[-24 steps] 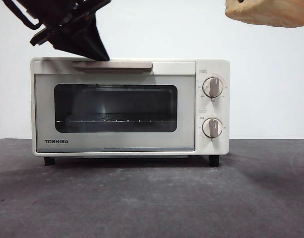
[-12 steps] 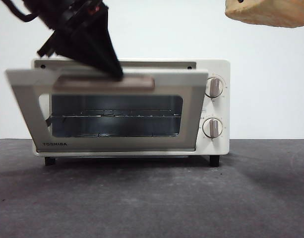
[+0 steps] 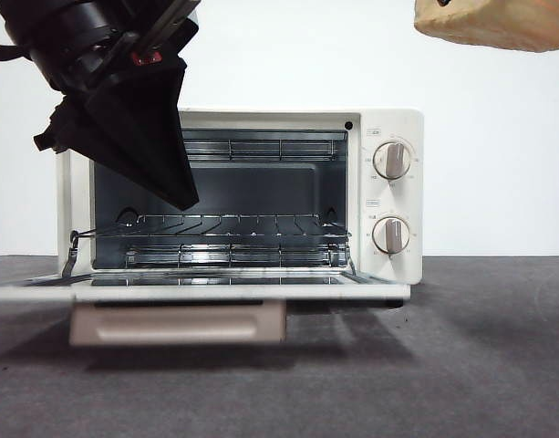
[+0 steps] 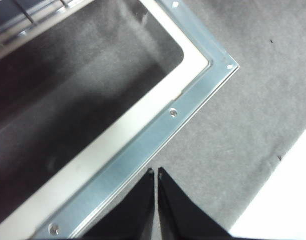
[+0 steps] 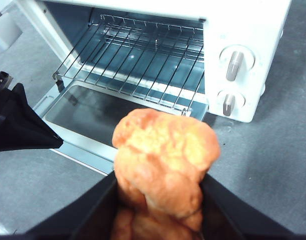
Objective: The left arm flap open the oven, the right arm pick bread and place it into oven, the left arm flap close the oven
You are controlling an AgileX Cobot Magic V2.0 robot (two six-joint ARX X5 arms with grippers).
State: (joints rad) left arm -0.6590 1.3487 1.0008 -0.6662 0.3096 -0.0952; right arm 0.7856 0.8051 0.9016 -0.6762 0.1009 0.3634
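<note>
With door (image 3: 197,292) dropped flat at lower centre of front view, oven (image 3: 388,196) stands open mid-frame, wire rack (image 3: 215,224) bare inside, handle (image 3: 177,323) hanging under door edge. Left gripper (image 3: 165,178) at upper left, wedge tip hanging before cavity's left side, above door; jaws pressed together, empty. Right gripper (image 5: 160,200) clamps bread (image 5: 162,162); loaf shows at top right corner of front view, above and right of oven.

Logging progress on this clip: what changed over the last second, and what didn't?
The oven door swung from shut to fully down, lying flat. The left hand followed it down and now hangs clear above it, shut. The right hand still holds the bread high in front of the oven.
</note>
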